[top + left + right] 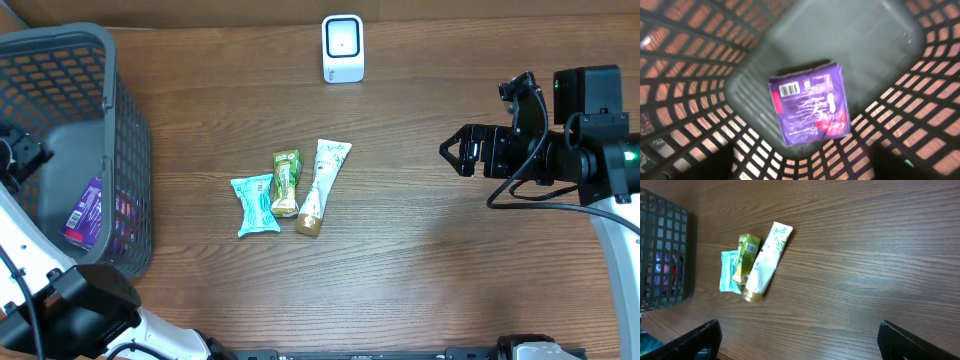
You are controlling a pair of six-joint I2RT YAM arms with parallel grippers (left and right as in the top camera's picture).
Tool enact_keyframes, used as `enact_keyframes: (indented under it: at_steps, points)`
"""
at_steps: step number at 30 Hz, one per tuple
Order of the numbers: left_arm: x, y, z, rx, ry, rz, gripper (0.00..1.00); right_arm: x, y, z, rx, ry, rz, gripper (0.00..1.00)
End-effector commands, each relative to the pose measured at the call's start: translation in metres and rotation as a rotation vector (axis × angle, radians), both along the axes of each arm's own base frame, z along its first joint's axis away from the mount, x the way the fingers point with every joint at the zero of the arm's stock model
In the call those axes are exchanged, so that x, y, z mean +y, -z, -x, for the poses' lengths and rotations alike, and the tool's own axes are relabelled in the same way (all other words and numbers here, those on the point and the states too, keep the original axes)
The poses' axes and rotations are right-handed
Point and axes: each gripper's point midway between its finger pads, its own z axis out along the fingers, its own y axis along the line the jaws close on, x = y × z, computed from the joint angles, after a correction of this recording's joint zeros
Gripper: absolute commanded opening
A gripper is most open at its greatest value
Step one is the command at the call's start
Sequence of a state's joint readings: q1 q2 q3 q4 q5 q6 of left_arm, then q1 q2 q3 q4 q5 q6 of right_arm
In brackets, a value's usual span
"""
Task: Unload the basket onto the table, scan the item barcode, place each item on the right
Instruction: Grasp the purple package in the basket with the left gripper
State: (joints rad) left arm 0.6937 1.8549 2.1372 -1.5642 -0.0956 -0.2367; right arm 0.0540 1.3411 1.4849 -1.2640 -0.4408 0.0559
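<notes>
Seemingly one item is still to be done: the purple pack (807,102) lies loose in the basket (120,150), with my left gripper (810,167) open above it and my right gripper (455,155) open and idle. Next I'd pick the pack and show its barcode to the scanner (343,48).

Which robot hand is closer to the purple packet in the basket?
Left. The left gripper hangs over the basket, right above the purple packet. The right gripper is far off, over the other side of the table.

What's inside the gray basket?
A purple packet lies flat on the floor of the basket, its barcode facing up. Anything beneath the packet is covered.
</notes>
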Motion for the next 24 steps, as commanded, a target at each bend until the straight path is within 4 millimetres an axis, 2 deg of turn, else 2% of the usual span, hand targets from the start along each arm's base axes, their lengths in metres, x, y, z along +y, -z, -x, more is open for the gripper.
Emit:
enact_keyframes:
  at_steps: [1, 7, 12, 15, 20, 24]
  points:
    - [-0.008, 0.027, 0.005, 0.052, -0.009, 0.071, 1.0, 0.002, -0.006, -0.001, -0.022, -0.008, -0.005, 1.0]
    - [-0.019, 0.086, 0.015, 0.146, -0.045, 0.162, 1.0, 0.001, -0.005, -0.002, -0.024, -0.007, 0.004, 1.0]
    - [-0.021, 0.135, 0.016, 0.155, -0.076, 0.195, 1.0, -0.001, -0.004, -0.001, -0.019, -0.001, 0.013, 1.0]
    - [-0.02, 0.153, 0.009, 0.12, -0.072, 0.194, 1.0, -0.001, -0.004, -0.001, -0.016, -0.002, 0.013, 1.0]
    - [-0.03, 0.174, -0.002, 0.083, -0.067, 0.212, 1.0, -0.001, -0.004, -0.001, -0.016, -0.001, 0.012, 1.0]
    - [-0.041, 0.181, -0.016, 0.07, -0.019, 0.2, 1.0, -0.001, -0.004, -0.001, -0.017, -0.001, 0.012, 1.0]
